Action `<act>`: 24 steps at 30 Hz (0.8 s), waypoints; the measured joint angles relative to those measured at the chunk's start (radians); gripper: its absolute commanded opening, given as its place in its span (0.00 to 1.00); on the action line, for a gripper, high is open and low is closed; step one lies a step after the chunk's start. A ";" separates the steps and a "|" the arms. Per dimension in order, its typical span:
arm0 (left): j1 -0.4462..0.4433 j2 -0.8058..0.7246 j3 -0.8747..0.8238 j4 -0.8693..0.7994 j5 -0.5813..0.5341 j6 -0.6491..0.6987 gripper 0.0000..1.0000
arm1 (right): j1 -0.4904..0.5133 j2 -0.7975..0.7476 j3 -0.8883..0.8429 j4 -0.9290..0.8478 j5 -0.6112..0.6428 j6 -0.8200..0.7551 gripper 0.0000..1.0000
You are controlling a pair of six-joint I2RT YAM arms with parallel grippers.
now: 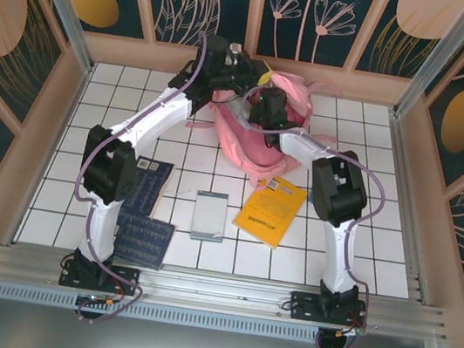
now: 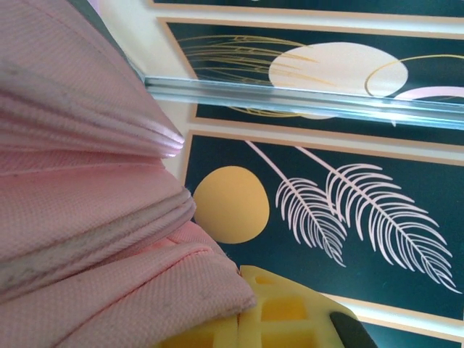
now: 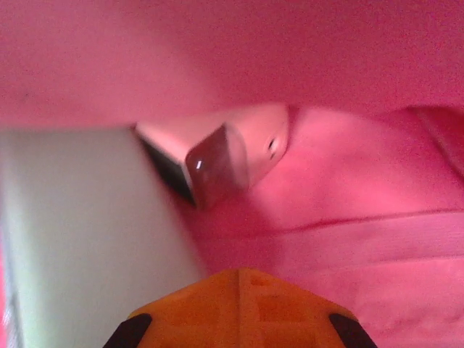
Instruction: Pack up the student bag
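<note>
Packing looks largely undone: the student bag (image 1: 258, 147) sits far centre, left gripper (image 1: 241, 74) clenched on its fabric, right gripper (image 1: 265, 119) closed inside it, while yellow book (image 1: 271, 209), grey notebook (image 1: 209, 215) and blue books (image 1: 144, 240) wait nearer.

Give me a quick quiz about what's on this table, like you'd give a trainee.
1. True or false: the yellow book lies inside the pink backpack.
2. Which arm's gripper reaches inside the backpack? A. the left B. the right
3. How many dark blue books lie left of the grey notebook?
Key: 1 false, it lies on the tiled table; 2 B, the right gripper sits among pink lining; 3 two.
</note>
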 measured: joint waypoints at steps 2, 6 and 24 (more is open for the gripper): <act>0.002 0.000 0.000 0.013 -0.005 0.000 0.00 | 0.006 0.014 0.038 -0.037 0.077 0.021 0.19; 0.003 0.003 0.001 0.013 -0.004 0.000 0.00 | 0.007 0.000 0.000 -0.047 0.187 0.042 0.24; -0.013 0.012 0.001 -0.008 0.024 0.013 0.00 | 0.082 -0.789 -0.798 0.220 -0.015 0.044 0.45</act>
